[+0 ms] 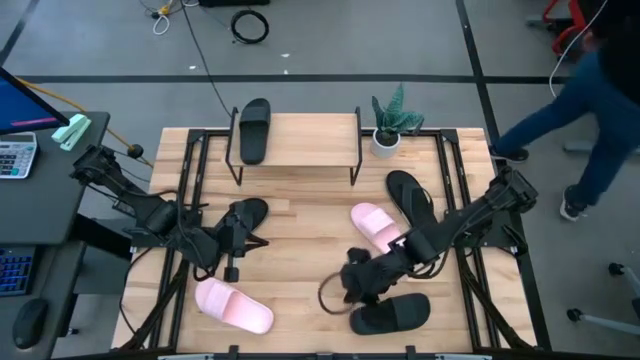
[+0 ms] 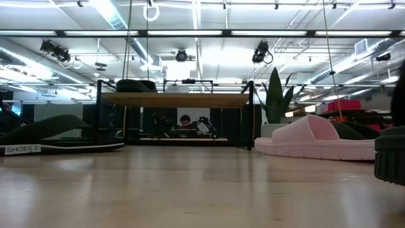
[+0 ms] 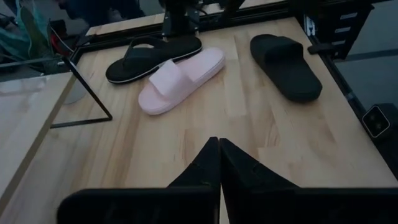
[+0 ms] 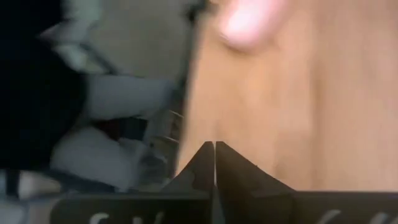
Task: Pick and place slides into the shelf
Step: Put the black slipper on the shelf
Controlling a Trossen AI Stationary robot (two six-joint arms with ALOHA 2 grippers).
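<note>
The shelf (image 1: 295,140) stands at the table's (image 1: 300,250) far edge, left of centre. One black slide (image 1: 254,130) fills its left end; the plank to the right of it is bare. Under the plank the low view shows an open gap between thin black legs. A plant (image 1: 388,128) stands just beside the shelf's right end, blocking that side. The table's middle, in front of the shelf, is bare wood. On the right half lie a flip-flop (image 1: 412,198), a pink slide (image 1: 377,226) and, at the near edge, a black slide (image 1: 392,314). Another pink slide (image 1: 233,306) lies by the near left corner, and a flip-flop (image 1: 243,216) lies left of centre.
</note>
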